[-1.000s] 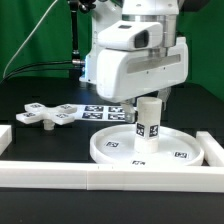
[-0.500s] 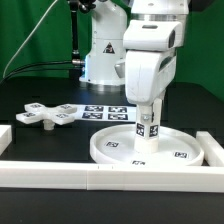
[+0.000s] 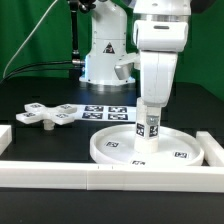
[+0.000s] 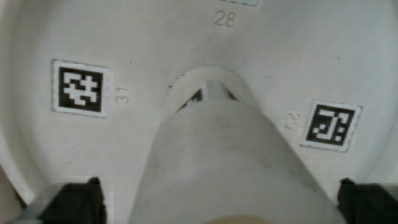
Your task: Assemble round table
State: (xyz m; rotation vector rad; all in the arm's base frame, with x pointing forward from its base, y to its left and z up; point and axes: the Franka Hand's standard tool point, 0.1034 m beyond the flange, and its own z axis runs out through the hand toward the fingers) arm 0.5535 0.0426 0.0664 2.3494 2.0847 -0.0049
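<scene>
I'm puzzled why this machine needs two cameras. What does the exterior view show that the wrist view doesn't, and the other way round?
Only the exterior view shows the arm's body, the cross-shaped base piece lying apart, the marker board and the white border rail. Only the wrist view shows the claw's dark fingertips flanking the leg. Both show the leg standing on the round disc, with its tags.

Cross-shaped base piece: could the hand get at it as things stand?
Probably not yet: the hand is open around the leg standing on the disc. The base piece lies uncovered, so once the hand moves clear, the way looks free.
</scene>
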